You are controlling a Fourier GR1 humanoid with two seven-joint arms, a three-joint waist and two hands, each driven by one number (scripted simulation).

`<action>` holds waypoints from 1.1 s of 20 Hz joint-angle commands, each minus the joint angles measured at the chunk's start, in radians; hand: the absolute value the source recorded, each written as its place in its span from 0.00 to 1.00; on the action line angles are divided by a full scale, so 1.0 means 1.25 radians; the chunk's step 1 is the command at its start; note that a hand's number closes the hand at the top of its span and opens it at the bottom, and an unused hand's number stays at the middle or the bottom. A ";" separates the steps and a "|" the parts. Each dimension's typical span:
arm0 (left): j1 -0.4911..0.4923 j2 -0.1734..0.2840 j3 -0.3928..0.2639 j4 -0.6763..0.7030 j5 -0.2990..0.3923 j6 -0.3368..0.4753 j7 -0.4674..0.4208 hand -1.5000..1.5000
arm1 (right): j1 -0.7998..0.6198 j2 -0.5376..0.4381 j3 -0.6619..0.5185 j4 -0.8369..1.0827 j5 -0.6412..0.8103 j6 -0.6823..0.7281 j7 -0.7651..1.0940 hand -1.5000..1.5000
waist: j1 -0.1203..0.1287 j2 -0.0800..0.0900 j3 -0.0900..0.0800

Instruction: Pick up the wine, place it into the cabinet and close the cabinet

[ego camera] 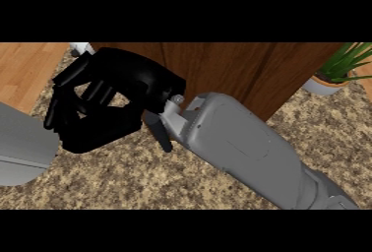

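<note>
No wine bottle shows in the head view. My right hand [120, 81] hangs over the counter at the upper left, in front of the left edge of the dark wooden cabinet [232, 69]. Its fingers [69, 101] hang bent and relaxed toward the thumb [98, 135]. Speckled counter shows through the gaps between them, and nothing is held. The grey right forearm [247, 152] runs in from the lower right. Only a grey piece of my left forearm [22, 147] shows at the left edge, with its hand out of view. The cabinet's front is a flat wood face, with no opening visible.
A potted green plant [338, 69] in a pale pot stands at the right of the cabinet. A small white piece [80, 47] peeks out above the right hand. Light wood floor [25, 69] lies beyond the speckled counter [145, 177] at the upper left.
</note>
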 commanded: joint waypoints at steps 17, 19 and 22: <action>0.038 -0.069 0.143 0.075 -0.013 -0.128 0.042 0.00 | -0.081 -0.007 -0.102 0.435 -0.205 0.396 -0.105 1.00 | -0.020 -0.002 0.001; 0.040 -0.097 0.134 0.072 -0.041 -0.114 0.044 0.00 | -0.074 -0.011 -0.099 0.459 -0.210 0.412 -0.114 1.00 | -0.022 -0.002 0.001; -0.003 -0.098 0.143 0.059 -0.027 -0.078 0.081 0.00 | -0.110 -0.006 -0.110 0.502 -0.204 0.394 -0.138 1.00 | -0.026 0.002 0.001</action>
